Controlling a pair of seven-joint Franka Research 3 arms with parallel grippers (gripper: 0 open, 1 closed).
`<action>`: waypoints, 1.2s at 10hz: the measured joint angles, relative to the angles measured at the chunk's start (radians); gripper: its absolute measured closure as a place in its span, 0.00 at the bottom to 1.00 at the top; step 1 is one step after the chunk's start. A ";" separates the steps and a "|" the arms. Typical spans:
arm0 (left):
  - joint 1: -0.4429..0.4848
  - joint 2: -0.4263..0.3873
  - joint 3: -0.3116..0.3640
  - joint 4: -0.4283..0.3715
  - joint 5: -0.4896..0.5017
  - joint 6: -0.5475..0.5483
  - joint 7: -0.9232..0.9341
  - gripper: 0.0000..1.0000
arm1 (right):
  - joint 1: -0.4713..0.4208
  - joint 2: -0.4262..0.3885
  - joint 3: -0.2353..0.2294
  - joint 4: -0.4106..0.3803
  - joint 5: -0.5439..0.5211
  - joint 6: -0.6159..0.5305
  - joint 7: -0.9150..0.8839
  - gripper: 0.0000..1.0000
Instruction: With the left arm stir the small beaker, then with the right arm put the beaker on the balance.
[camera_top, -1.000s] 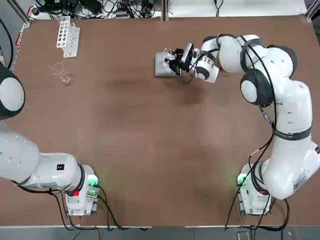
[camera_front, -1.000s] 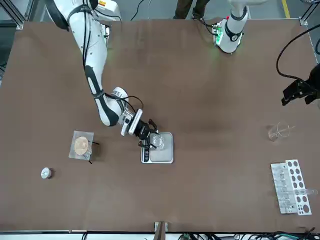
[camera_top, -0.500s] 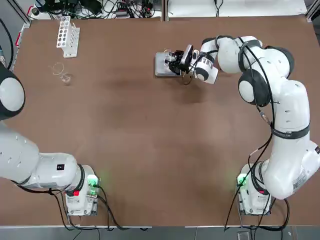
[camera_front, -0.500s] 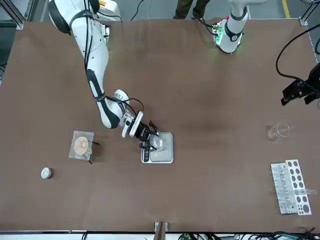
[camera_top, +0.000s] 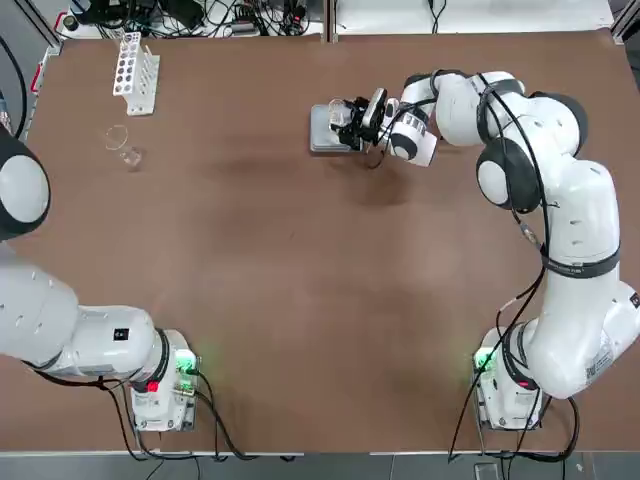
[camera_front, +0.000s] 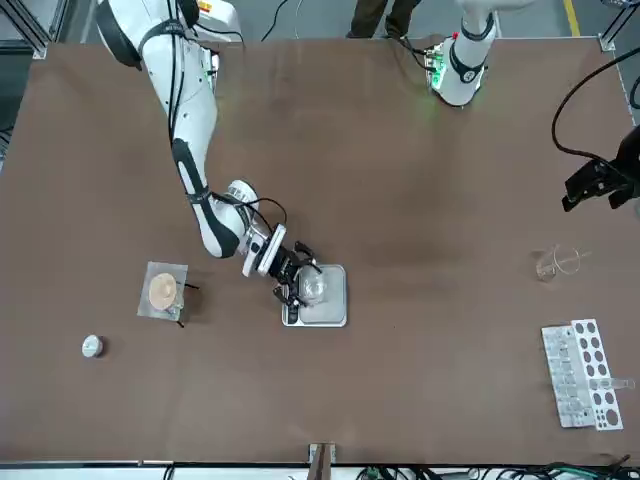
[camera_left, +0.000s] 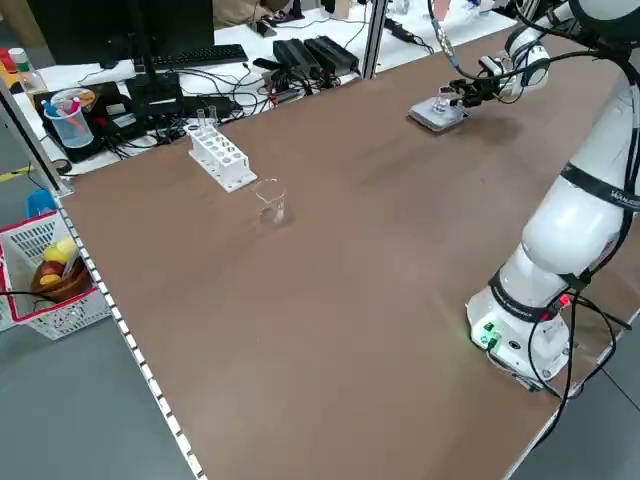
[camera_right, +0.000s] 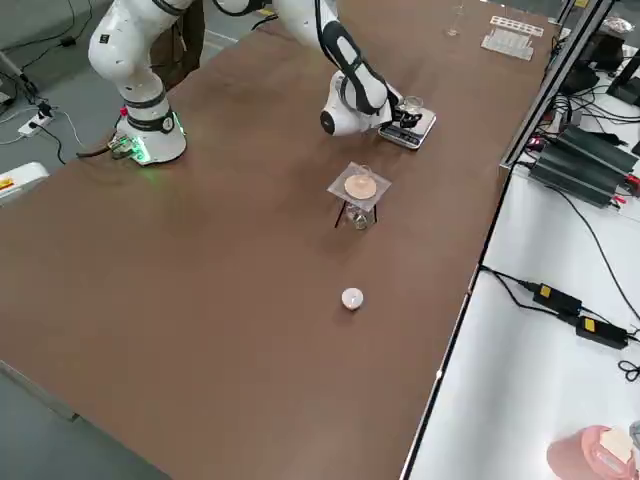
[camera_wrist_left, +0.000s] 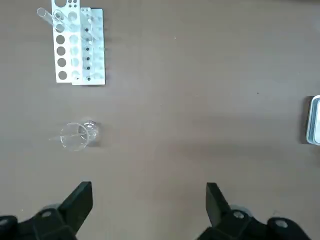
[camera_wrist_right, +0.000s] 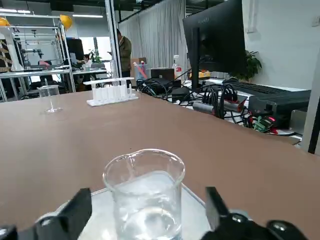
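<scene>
- Top view: the small beaker (camera_top: 338, 113), tiny and of clear glass, stands upright on the balance (camera_top: 326, 129), a flat silver-grey square near the table's far edge. The right gripper (camera_top: 349, 120) lies low and level beside it, its fingers spread to either side of the glass. The table (camera_top: 300, 260) shows a wide bare brown stretch between the balance and the arms' bases.
- Front view: the beaker sits on the metal plate, near the side with the dark button strip (camera_front: 291, 313). A square pad with a tan disc (camera_front: 163, 291) lies well apart from the balance, and a small round white thing (camera_front: 92, 346) farther off towards the table's corner.
- Left side view: a larger clear vessel (camera_left: 271, 200) and a white test-tube rack (camera_left: 222, 158) stand near the table's far left corner, well apart from the balance.
- Right wrist view: the beaker holds clear liquid in its lower part and has a pouring lip; both fingers (camera_wrist_right: 70, 216) stand clear of the glass, with gaps on each side.
- Left wrist view: the left gripper (camera_wrist_left: 149, 205) hangs high above the table, fingers wide apart and holding nothing.
</scene>
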 joint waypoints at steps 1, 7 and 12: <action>0.000 0.000 0.000 0.000 0.000 0.000 0.000 0.00 | 0.000 0.000 0.000 0.000 0.000 0.002 0.001 0.00; 0.000 0.000 0.000 0.001 0.000 0.000 0.000 0.00 | -0.071 -0.029 0.038 -0.076 -0.003 0.008 0.002 0.00; 0.000 0.000 0.000 0.002 0.000 0.000 0.000 0.00 | -0.138 -0.224 0.077 -0.169 -0.061 0.145 0.023 0.00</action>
